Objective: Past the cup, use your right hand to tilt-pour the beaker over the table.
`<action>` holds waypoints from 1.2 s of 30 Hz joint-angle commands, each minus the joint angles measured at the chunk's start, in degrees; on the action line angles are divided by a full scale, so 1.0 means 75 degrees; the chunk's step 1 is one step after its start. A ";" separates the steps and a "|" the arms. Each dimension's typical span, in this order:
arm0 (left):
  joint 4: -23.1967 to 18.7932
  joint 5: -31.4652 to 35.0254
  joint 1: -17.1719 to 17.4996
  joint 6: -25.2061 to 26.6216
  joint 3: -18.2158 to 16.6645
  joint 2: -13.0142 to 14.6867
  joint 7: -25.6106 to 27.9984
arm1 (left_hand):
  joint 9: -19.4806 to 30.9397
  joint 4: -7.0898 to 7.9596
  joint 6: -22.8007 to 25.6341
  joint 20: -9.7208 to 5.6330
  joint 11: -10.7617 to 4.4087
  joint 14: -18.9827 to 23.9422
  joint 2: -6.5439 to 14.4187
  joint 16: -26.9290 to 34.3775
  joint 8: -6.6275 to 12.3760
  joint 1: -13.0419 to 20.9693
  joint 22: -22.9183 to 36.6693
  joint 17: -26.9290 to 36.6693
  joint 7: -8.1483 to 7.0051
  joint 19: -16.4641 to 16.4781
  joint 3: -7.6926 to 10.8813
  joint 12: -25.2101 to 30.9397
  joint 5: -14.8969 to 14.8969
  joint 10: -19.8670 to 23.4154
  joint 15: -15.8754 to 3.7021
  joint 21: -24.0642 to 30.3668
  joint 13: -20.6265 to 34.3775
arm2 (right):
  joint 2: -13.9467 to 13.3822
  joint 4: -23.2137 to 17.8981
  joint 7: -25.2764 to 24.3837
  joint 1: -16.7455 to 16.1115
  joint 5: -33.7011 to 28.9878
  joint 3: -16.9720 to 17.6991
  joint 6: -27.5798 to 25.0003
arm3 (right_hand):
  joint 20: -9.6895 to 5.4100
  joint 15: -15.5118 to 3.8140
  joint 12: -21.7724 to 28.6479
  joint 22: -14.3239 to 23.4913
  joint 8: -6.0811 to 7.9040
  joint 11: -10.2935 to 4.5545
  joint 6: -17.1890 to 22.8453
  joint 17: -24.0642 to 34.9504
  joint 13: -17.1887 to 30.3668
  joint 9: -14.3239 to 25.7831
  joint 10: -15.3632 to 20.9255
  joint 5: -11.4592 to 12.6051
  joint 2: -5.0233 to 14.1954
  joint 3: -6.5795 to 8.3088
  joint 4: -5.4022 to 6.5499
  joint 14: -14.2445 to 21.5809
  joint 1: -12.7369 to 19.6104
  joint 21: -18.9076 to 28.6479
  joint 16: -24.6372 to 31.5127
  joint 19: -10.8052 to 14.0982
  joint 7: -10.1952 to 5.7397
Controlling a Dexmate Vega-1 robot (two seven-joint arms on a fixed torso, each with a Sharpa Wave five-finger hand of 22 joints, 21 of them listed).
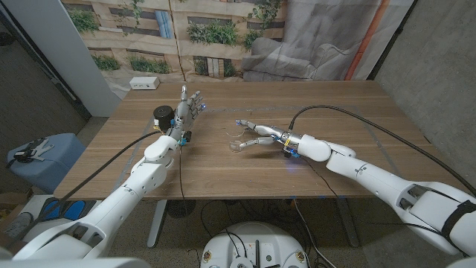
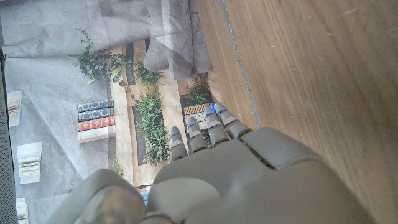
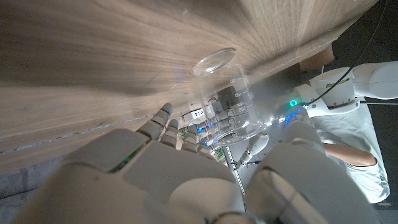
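A clear glass beaker (image 1: 238,143) with printed markings is at the table's middle, between the open fingers and thumb of my right hand (image 1: 262,135). In the right wrist view the beaker (image 3: 231,93) sits in that gap, one round end toward the wood, and my right hand (image 3: 186,180) reaches around it from behind. It looks tilted, but I cannot tell whether it touches the table. A dark cup (image 1: 162,116) stands on the table's left part. My left hand (image 1: 190,106) is just right of the cup with fingers apart and upright, holding nothing, as its back (image 2: 236,180) shows.
The wooden table (image 1: 323,175) has bare wood right of and in front of the beaker. A black cable (image 1: 349,113) arcs over the table by my right arm. On the table's far left corner is a white power strip (image 1: 144,83), and behind the far edge is a printed backdrop. A blue bin (image 1: 46,158) stands at the left.
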 commanded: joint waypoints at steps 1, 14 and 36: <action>-0.0006 0.0003 0.0001 0.0001 -0.0002 -0.0003 0.0003 | 0.0028 0.0019 0.0040 -0.0044 -0.0016 0.0044 0.0077 0.0000 -0.0035 -0.0018 0.0043 0.0016 0.0003 0.0076 -0.0039 -0.0015 0.0053 0.0067 0.0033 -0.0001 0.0021 | 0.0511 0.1067 -0.0292 0.0391 0.0043 -0.0278 0.0410 | -0.0011 0.0004 0.0098 0.0020 0.0058 -0.0006 -0.0279 0.0015 0.0037 0.0024 0.0073 0.0040 -0.0010 0.0050 -0.0005 0.0081 0.0120 -0.0031 0.0085 0.0072 0.0054; -0.0008 0.0001 0.0002 0.0002 -0.0003 -0.0001 0.0003 | 0.0028 0.0019 0.0029 -0.0043 -0.0018 0.0037 0.0085 -0.0004 -0.0046 -0.0018 0.0044 0.0016 0.0008 0.0082 -0.0064 -0.0019 0.0054 0.0069 0.0027 -0.0015 0.0021 | 0.0886 0.1939 -0.0942 0.0631 -0.0138 -0.0524 0.0971 | -0.0072 -0.0131 0.0229 0.0021 0.0174 -0.0153 -0.0044 -0.0008 0.0077 0.0054 0.0409 0.0058 -0.0051 0.0119 -0.0004 0.0315 0.0414 -0.0088 0.0175 0.0283 -0.0020; -0.0010 -0.0002 0.0001 0.0006 -0.0002 0.0003 -0.0008 | 0.0029 0.0018 0.0039 -0.0043 -0.0006 0.0044 0.0096 -0.0003 -0.0050 -0.0015 0.0045 0.0016 0.0009 0.0090 -0.0102 -0.0023 0.0057 0.0068 0.0021 -0.0037 0.0021 | 0.1259 0.2875 -0.1836 0.0869 -0.0317 -0.0888 0.1518 | -0.0190 -0.0387 0.0439 0.0023 0.0500 -0.0532 0.0512 -0.0041 0.0171 0.0144 0.1144 0.0075 -0.0089 0.0277 -0.0008 0.0688 0.1122 -0.0200 0.0312 0.0656 -0.0250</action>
